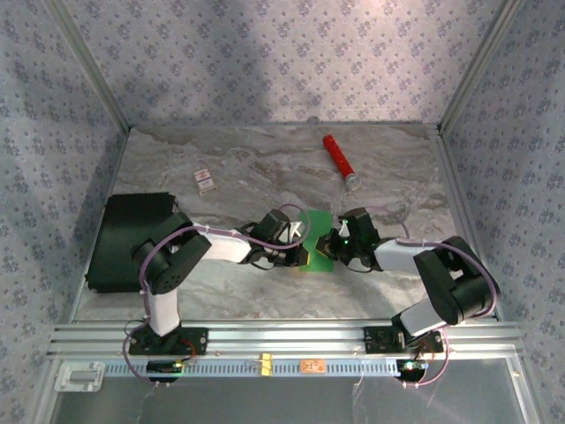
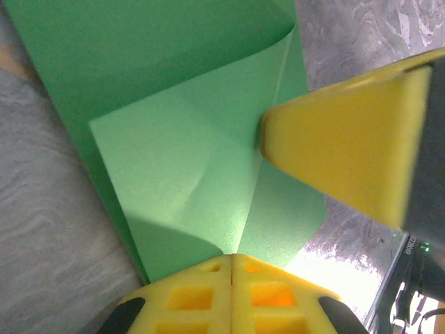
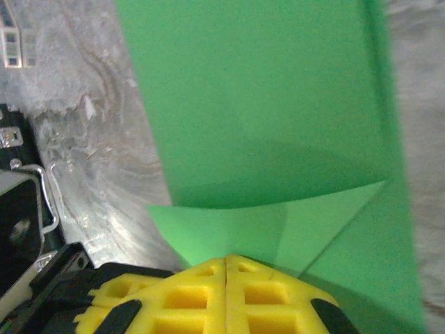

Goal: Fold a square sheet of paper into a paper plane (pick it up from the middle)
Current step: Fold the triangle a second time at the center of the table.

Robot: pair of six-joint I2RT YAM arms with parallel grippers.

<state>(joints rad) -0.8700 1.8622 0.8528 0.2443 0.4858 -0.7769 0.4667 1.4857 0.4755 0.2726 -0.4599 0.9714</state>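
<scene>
The square sheet of paper [image 1: 316,231] is bright green and lies on the marble tabletop between the two arms, partly folded. In the left wrist view a triangular flap of the paper [image 2: 188,167] lifts off the flat part. Its curled lower edge runs into the tips of my left gripper [image 2: 231,256], whose yellow jaws are pressed together on it. A yellow finger [image 2: 348,139] of the other arm touches the flap's crease from the right. In the right wrist view my right gripper [image 3: 227,259] is shut at the flap's crease. From above, the left gripper [image 1: 303,250] and right gripper [image 1: 328,247] are close together over the sheet's nearer half.
A red cylinder [image 1: 339,159] lies at the back right. A black flat box [image 1: 132,240] sits at the table's left edge. A small printed card [image 1: 205,182] lies at the back left. Aluminium frame rails [image 1: 450,190] border the table.
</scene>
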